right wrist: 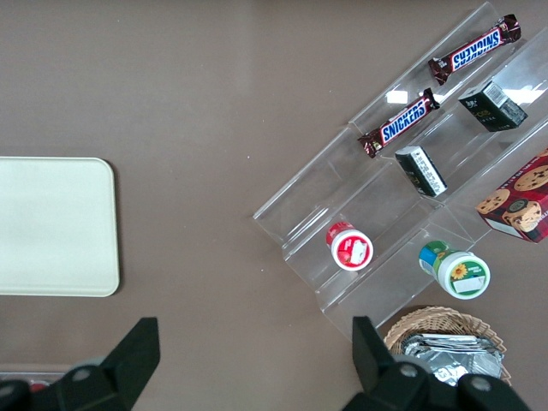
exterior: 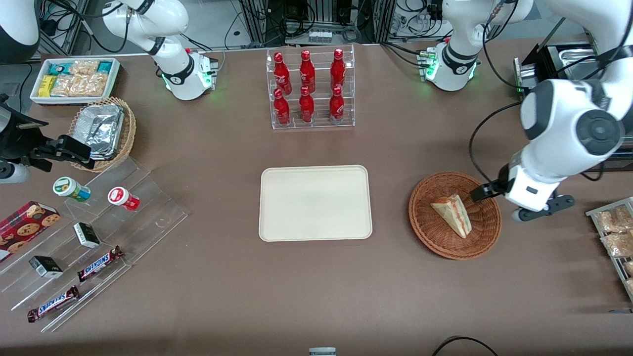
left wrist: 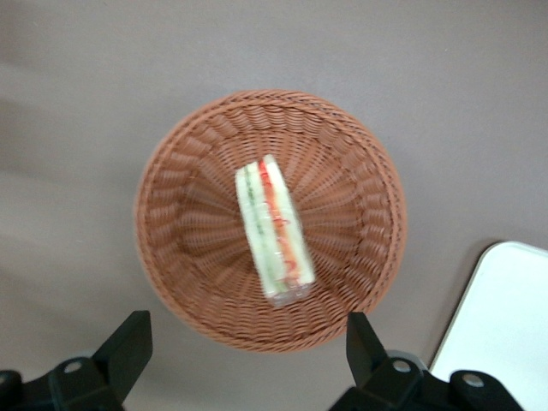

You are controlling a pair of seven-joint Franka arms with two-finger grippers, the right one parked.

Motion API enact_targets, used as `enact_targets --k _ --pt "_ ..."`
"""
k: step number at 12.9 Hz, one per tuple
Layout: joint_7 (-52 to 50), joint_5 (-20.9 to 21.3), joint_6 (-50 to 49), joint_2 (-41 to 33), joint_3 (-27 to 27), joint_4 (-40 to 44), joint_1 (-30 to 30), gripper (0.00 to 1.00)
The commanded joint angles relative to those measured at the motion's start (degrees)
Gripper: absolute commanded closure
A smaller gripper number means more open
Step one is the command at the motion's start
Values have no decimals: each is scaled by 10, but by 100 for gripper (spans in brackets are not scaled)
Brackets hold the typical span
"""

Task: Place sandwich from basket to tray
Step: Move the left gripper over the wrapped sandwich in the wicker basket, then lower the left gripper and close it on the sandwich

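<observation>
The sandwich (exterior: 452, 215) (left wrist: 274, 231), a pale wedge with red-orange and green filling, lies in the middle of the round reddish-brown basket (exterior: 435, 237) (left wrist: 184, 274). My left gripper (exterior: 487, 192) (left wrist: 244, 351) hangs above the basket's rim, on the side toward the working arm's end of the table. It is open wide, and its black fingers (left wrist: 128, 347) hold nothing between them. They are apart from the sandwich. The cream-white tray (exterior: 315, 202) (left wrist: 505, 334) (right wrist: 51, 227) lies flat beside the basket, toward the table's middle, with nothing on it.
A clear rack of red bottles (exterior: 311, 89) stands farther from the camera than the tray. Toward the parked arm's end are a stepped acrylic display (exterior: 148, 198) with snacks, a tan basket (exterior: 129, 131) of foil containers and a white snack box (exterior: 116, 74). A rack of packets (exterior: 613, 232) sits at the working arm's end.
</observation>
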Motion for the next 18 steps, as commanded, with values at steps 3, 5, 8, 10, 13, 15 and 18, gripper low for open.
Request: enact_targets --k 3,5,8,10,13,15,18 --pt "-73 6 41 5 2 -31 -27 0" --pt "-114 6 62 23 2 -33 -55 0" --pt "-139 31 94 49 3 -44 -80 0" --pt "-141 61 126 49 4 -78 -78 0" --pt "-162 61 137 50 21 -100 -69 0" --pt "-170 61 175 48 30 -127 -68 0" --pt "-214 61 256 55 32 -158 -68 0"
